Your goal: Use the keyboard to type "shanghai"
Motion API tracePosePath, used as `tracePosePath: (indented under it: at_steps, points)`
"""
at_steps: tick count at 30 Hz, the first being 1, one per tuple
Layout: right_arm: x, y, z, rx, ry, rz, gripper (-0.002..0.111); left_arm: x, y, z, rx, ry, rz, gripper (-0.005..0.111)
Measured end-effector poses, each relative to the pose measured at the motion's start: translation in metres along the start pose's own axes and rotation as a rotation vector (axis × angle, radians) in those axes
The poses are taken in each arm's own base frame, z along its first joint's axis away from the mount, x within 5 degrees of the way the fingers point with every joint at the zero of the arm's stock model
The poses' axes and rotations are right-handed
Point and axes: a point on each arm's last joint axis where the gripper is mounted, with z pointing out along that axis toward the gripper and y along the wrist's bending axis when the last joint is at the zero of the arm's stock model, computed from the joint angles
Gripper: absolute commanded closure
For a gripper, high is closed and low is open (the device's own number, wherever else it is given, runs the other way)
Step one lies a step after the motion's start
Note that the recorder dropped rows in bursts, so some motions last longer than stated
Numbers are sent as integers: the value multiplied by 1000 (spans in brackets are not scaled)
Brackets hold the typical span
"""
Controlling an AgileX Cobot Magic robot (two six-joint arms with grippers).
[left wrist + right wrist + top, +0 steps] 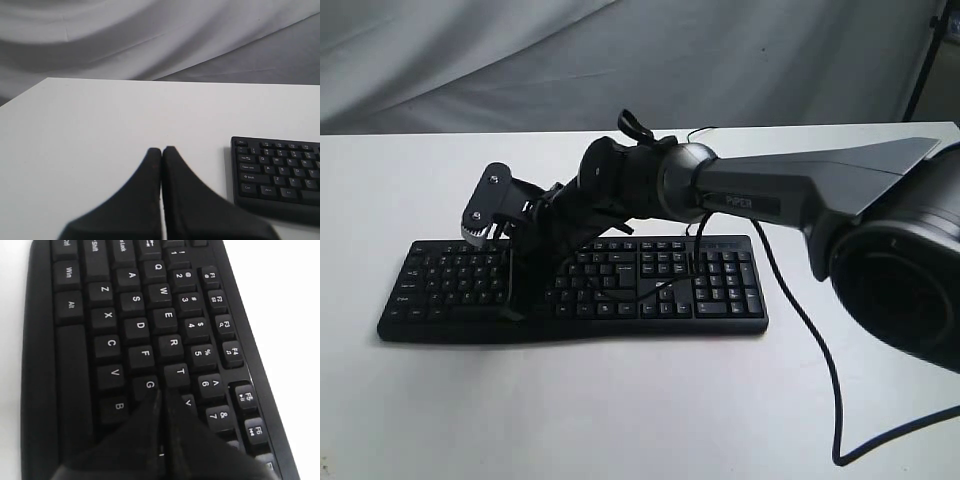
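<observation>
looping across the lower right of the exterior frame, a black cable (pixel 828 368) is trailing over the white surface (pixel 620 400) from under the right arm (pixel 790 195), whose big blurred joint is filling the right edge. behind the bare foreground, the keyboard (pixel 650 300) is lying flat across the middle of the frame, its long side running left to right and its number pad toward the right. the right arm is reaching over it from the right, and the right claw (pixel 513 300) is pointing down onto the left half of the keys. in the right wrist view its two black fingers (pixel 135 440) are pressing together with no gap showing, their tips sitting at the edge of the g key (pixel 149 385), just beside the t key (pixel 179 374); whether they are touching a key i cannot tell. in the left wrist view the left claw (pixel 161 151) is pointing out over bare surface, its fingers closed against each other, with the keyboard's left end showing at the right of that frame, apart from the tips. farthest back, a grey cloth (pixel 620 60) is hanging behind the surface's far edge.
</observation>
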Motion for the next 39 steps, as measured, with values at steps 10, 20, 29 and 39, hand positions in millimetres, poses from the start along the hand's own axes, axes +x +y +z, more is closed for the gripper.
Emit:
tracePosePath:
  at_steps: [10,20,29,39]
  points:
    - [1,0,3,5,0,3,108,0,0,0,0,0,0,106]
    - [1,0,3,6,-1,2,108,0,0,0,0,0,0,106]
    - [1,1,4,4,-1,0,108,0,0,0,0,0,0,106]
    - [6,2,10,-3,10,7,108,0,0,0,0,0,0,106]
